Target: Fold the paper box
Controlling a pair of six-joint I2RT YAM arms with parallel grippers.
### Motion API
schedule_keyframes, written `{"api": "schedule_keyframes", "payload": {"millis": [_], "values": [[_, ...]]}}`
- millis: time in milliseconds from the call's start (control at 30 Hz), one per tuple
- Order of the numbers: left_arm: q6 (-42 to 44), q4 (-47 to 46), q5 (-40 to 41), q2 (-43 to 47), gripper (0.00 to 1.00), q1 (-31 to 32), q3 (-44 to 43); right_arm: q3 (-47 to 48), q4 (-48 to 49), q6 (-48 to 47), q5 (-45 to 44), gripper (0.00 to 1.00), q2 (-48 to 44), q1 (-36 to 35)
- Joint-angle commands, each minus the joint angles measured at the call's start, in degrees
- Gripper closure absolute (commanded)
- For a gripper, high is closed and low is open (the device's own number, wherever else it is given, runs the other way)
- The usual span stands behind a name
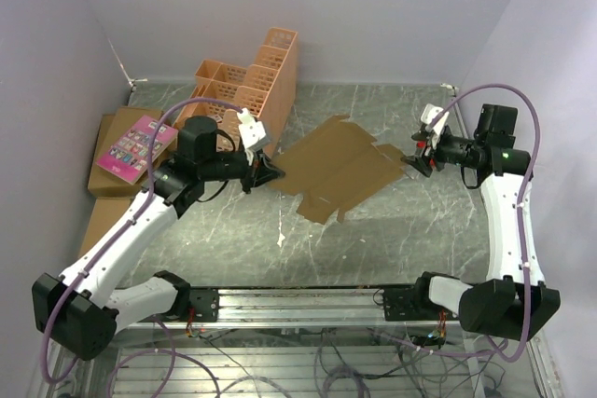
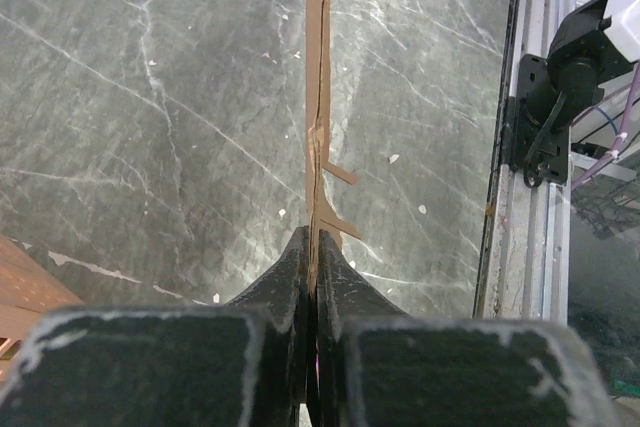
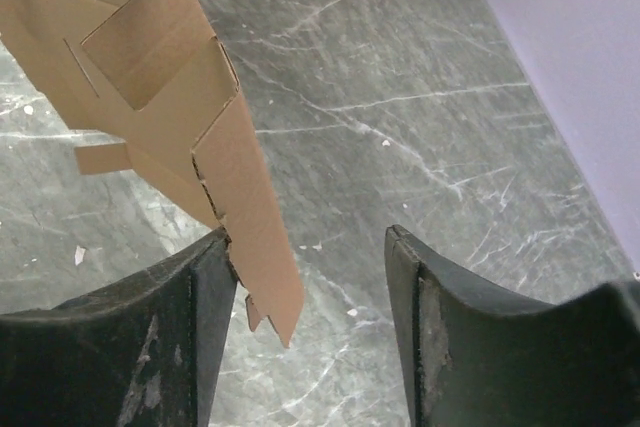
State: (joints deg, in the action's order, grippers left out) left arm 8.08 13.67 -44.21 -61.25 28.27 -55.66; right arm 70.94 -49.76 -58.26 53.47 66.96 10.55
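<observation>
1. The task has barely begun, I judge. The paper box [image 1: 340, 167] is a nearly flat die-cut sheet in the middle of the top view, with some flaps bent up (nearly all the folding is left to do).
2. The left gripper [image 1: 268, 171] is clamped on the sheet's left edge. The right gripper [image 1: 417, 157], at the right edge, has its jaws apart around a corner flap that touches only one finger.
3. The orange lattice crate [image 1: 270, 62], upper left, shows no contents from this angle. The closed cartons [image 1: 110, 185] at far left carry a pink book [image 1: 135, 148].

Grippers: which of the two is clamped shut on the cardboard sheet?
The left gripper: its jaws pinch the paper box edge with no gap, while the right gripper stands open, the sheet against one finger.
</observation>
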Motion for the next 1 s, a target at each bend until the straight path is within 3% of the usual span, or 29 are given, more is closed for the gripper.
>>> {"api": "schedule_keyframes", "payload": {"millis": [0,133,233,267,333,400,500,633,767,833,967], "values": [[2.9,1.4,-1.9,-1.2,0.93,-0.6,-3.3,-1.9,2.2,-0.5,-0.5,0.46,-1.1,0.3],[4.5,3.7,-3.0,-2.2,0.93,-0.6,-5.3,-2.8,2.5,-0.4,0.0,0.59,-0.3,0.3],[4.8,4.4,-2.7,-2.2,0.93,-0.6,-5.9,-3.1,3.3,0.7,0.3,0.62,0.0,0.3],[4.4,4.2,-2.4,-2.1,0.93,-0.6,-6.0,-2.9,3.6,1.6,0.2,0.57,0.0,0.3],[1.6,2.9,-1.7,-2.0,0.93,-1.2,-5.7,-1.5,3.2,3.5,0.5,0.36,0.0,0.5],[-2.0,1.2,-1.8,-2.3,0.93,-2.3,-5.3,0.6,1.3,5.5,2.6,0.21,-0.2,1.2],[-9.8,-4.5,-2.8,-1.9,0.93,-4.7,-2.7,1.8,3.4,12.4,7.1,0.12,-1.8,3.6],[-19.3,-14.1,-2.9,0.1,0.93,-7.3,1.4,-4.7,16.9,29.6,11.4,0.06,-4.8,7.0],[-22.9,-16.4,-1.7,2.2,0.93,-8.4,0.8,-11.3,29.3,45.7,14.2,0.05,-6.2,11.1],[-25.7,-18.1,-1.6,3.0,0.93,-8.7,0.4,-17.1,40.0,55.8,16.3,0.03,-6.9,12.1],[-32.8,-25.0,-2.5,4.2,0.93,-8.8,0.9,-31.6,70.9,81.6,16.6,0.01,-9.6,12.0]]}}
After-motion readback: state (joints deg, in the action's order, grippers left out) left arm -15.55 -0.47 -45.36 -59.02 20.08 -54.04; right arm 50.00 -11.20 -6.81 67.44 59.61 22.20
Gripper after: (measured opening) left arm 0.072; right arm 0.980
